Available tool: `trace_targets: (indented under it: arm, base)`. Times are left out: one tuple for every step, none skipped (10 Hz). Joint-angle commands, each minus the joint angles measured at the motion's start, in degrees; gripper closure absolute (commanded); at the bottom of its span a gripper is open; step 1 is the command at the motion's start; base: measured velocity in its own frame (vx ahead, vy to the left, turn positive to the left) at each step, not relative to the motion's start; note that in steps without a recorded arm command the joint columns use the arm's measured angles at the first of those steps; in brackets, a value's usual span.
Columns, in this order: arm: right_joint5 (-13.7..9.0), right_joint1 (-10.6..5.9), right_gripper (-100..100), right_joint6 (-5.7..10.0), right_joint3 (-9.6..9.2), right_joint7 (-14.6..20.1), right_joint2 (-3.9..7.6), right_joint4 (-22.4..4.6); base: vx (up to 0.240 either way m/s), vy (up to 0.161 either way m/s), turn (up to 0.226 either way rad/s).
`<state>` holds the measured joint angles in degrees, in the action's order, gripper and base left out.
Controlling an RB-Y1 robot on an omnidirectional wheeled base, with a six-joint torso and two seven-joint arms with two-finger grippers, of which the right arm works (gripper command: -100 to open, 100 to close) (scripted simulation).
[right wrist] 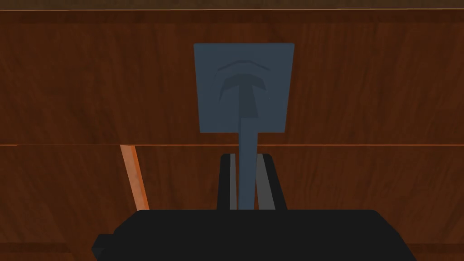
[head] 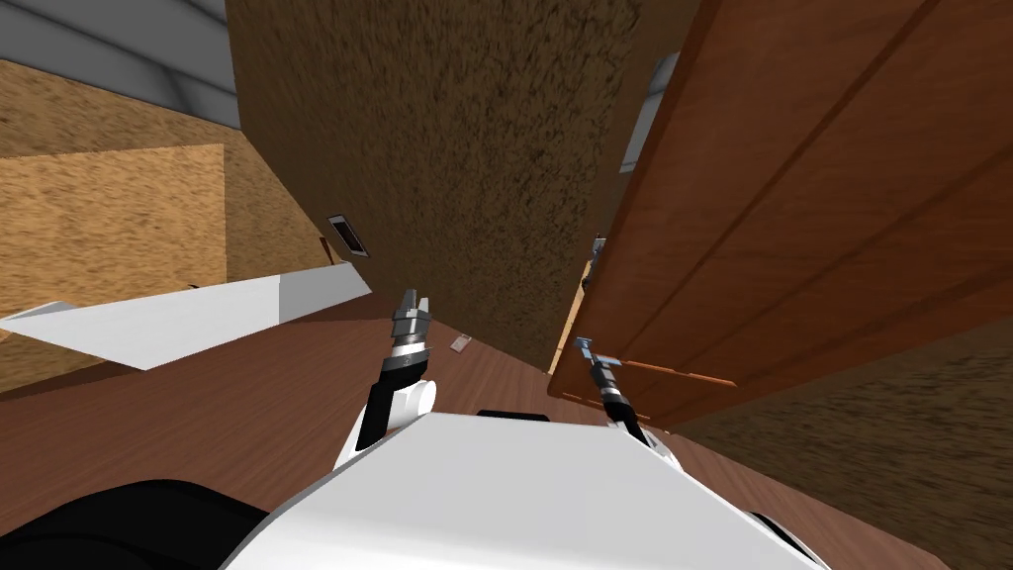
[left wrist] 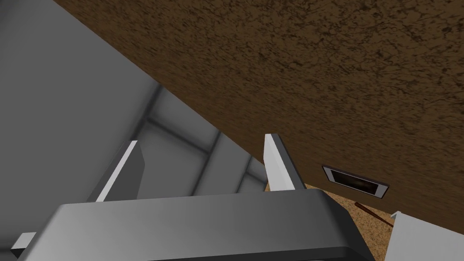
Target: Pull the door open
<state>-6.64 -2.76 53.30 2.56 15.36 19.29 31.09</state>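
The reddish-brown wooden door stands at my right, swung away from the rough brown wall. Its handle is a blue-grey plate with a thin lever running from it. My right gripper is shut on that lever, one finger pressed on each side. In the head view the same gripper sits against the door's face near its free edge. My left gripper hangs in front of the wall, apart from the door. Its fingers stand open with nothing between them.
A white slab juts out at my left above the dark wooden floor. A small framed vent sits low in the brown wall. An orange strip lies along the door's lower part.
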Motion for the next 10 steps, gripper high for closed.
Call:
trace_targets:
  arm:
    - [0.43, 0.54, 100, 0.82, -0.70, 0.90, 0.61, 0.08]
    - [0.71, 0.89, 100, 1.35, -1.16, 1.50, 1.00, 0.14]
    - [1.02, 1.29, 100, 1.95, -1.67, 2.16, 1.44, 0.20]
    - [1.35, 1.71, 100, 2.58, -2.21, 2.86, 1.91, 0.27]
    - [1.68, 2.12, 100, 3.21, -2.75, 3.55, 2.38, 0.33]
    - [1.99, 2.51, 100, 3.80, -3.26, 4.21, 2.82, 0.39]
    - [2.37, 2.99, 100, 4.53, -3.88, 5.01, 3.35, 0.46]
    - [2.15, 2.52, 100, 3.93, -3.51, 4.48, 3.09, 0.31]
    - [2.62, 3.85, 100, 5.83, -4.39, 5.66, 3.91, 0.05]
    - [2.62, 3.85, 100, 5.83, -4.39, 5.66, 3.91, 0.05]
  base:
    - [-0.127, -0.012, 0.096]
    - [-0.192, -0.052, 0.117]
    - [-0.213, -0.068, 0.095]
    - [-0.224, -0.062, 0.121]
    - [-0.206, -0.040, 0.097]
    - [-0.209, -0.031, 0.074]
    - [-0.243, -0.048, 0.100]
    - [-0.114, -0.023, 0.022]
    - [-0.141, -0.052, 0.129]
    - [-0.168, -0.061, 0.094]
